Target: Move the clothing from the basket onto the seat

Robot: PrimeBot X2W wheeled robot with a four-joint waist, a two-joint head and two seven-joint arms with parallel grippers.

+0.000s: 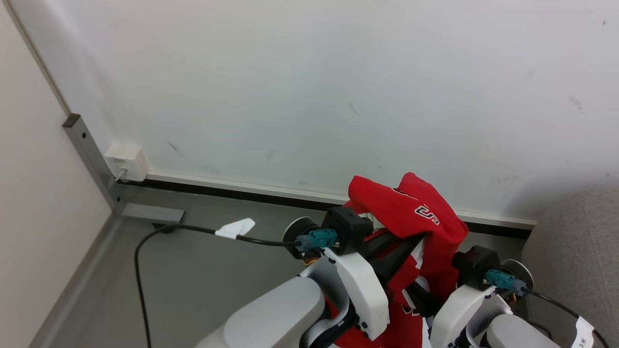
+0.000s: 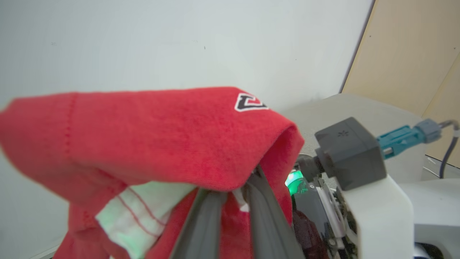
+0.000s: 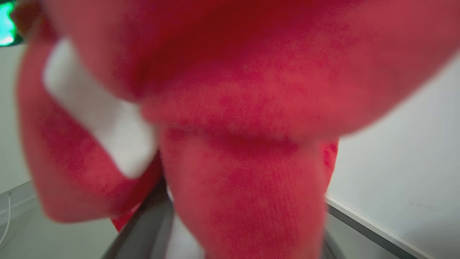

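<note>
A white box [image 1: 126,162] sits where the white wall [image 1: 309,72] meets grey floor [image 1: 208,280].

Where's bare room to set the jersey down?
Free: sofa at far right; floor at left, between side wall and black cable. Crowded: centre, jersey hanging from the shut left gripper, against the right arm.

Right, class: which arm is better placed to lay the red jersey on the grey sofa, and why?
Left, probably. The left gripper is shut on the jersey, which hangs from it; the right gripper stands open, cloth merely draped across it, though the sofa lies on its side.
</note>
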